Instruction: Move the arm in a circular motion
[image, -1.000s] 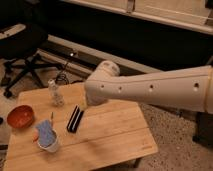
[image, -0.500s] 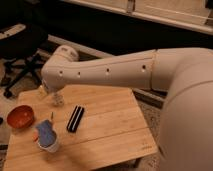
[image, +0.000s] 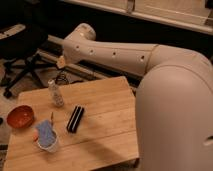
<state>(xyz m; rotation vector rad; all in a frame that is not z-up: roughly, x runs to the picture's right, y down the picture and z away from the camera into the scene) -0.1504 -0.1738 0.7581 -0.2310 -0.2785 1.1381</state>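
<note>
A red bowl (image: 20, 116) sits by the left edge of the wooden table (image: 110, 115). A white cup holding a blue cloth (image: 47, 137) stands near the front-left corner. A small clear bottle (image: 56, 92) stands upright toward the far-left corner, and a flat black case (image: 75, 118) lies near the middle.

The arm (image: 120, 55) hangs in the air above the far edge. From its bulky shoulder over the right edge it reaches left to a rounded joint past the middle of the far edge. Just under that joint hangs a small tan piece, apparently the gripper (image: 61, 62); I cannot tell whether it is open or shut.

The arm touches nothing, so I judge it to be partway around its circle, at the far-left part. The next move calls for a smooth arc that passes above the bottle without touching it.
</note>
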